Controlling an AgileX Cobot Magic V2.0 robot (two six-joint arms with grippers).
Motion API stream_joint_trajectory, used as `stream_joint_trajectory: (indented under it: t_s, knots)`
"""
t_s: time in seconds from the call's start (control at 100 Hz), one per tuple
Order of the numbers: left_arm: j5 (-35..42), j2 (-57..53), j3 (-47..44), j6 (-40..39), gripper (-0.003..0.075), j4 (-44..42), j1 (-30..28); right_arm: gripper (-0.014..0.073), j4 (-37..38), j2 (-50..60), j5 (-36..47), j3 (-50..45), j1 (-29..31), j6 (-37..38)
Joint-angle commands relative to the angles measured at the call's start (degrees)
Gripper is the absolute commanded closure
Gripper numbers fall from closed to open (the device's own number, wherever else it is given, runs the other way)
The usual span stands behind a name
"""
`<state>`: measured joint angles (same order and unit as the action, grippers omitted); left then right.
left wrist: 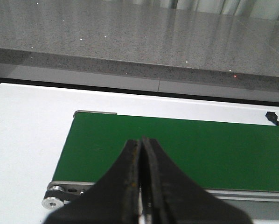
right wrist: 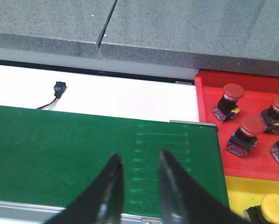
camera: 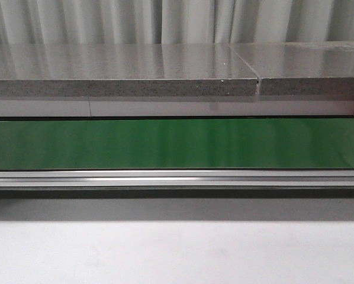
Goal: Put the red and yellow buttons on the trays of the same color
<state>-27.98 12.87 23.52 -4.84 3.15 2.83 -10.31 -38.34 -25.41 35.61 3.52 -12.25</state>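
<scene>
The white bench point(camera: 177, 254) carries a long green conveyor belt point(camera: 177, 144), bare of buttons along every stretch that shows in the front view and both wrist views. Just past the belt's right end sits the red tray point(right wrist: 209, 135), holding three red buttons point(right wrist: 233, 100) plainly, with a fourth part-seen at the edge; the yellow tray point(right wrist: 237, 186) lies next to it on the near side, with one yellow button point(right wrist: 274, 207) in it. The right gripper point(right wrist: 140, 175) hangs over the belt's end near the trays, its fingers spread a little with nothing between them; the left gripper point(left wrist: 142, 161) hovers over the belt's left end with fingers pressed together and empty. With no button on the belt, the step in hand looks like waiting for one (the trays suggest sorting is already partly done). To do it well, I would hold the right gripper spread and centred above the belt, read the cap's colour first, then close on the button's body squarely, not on the rounded cap, which may slip.
</scene>
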Motion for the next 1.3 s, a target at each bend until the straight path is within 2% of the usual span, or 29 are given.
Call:
stream_joint_trajectory:
  t_s: [0.0,0.09,1.29]
  knots:
    - [4.24,0.61,1.52,-0.07,0.0739,0.19,0.48,0.0553,-0.19,0.37,4.52,1.38,-0.06,-0.49]
    - [4.24,0.61,1.52,-0.07,0.0739,0.19,0.48,0.0668,-0.19,0.37,4.90,1.38,-0.06,-0.49]
    - [4.24,0.61,1.52,-0.07,0.0739,0.19,0.48,0.0661,-0.19,2.48,5.53,0.58,-0.06,-0.11]
